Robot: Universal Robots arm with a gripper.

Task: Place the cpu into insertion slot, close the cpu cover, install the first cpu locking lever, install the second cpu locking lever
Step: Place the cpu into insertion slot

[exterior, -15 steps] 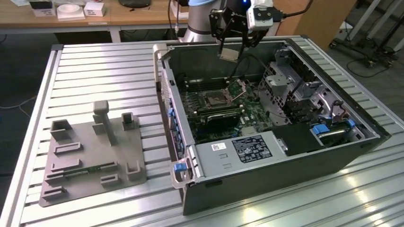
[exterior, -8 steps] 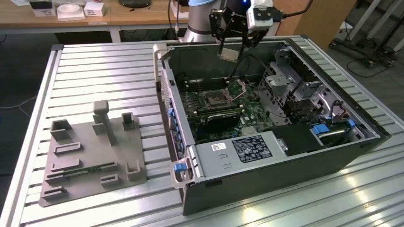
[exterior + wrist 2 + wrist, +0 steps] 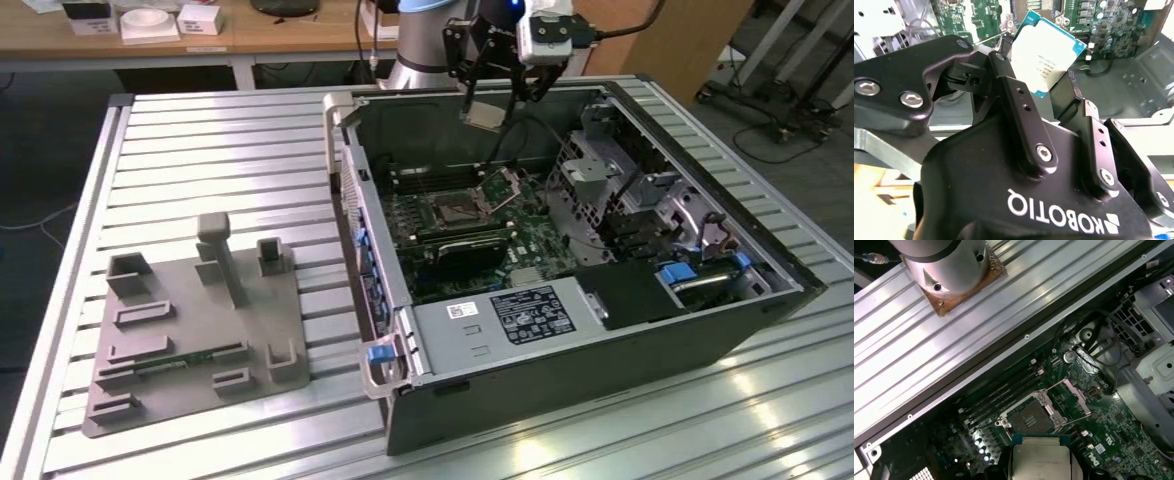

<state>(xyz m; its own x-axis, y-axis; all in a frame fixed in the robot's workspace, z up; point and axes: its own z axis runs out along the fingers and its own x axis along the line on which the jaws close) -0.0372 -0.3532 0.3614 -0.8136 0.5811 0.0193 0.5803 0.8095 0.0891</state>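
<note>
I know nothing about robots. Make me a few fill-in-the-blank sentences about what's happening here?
The hand is shut on the ___.
The slot is ___, with no chip in it.
The cover stands ___, not folded down over the slot.
Missing words: cpu; empty; open.

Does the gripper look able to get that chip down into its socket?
Probably yes: the gripper holds the cpu above the open case, the cpu cover stands raised, and the insertion slot lies bare.
</note>
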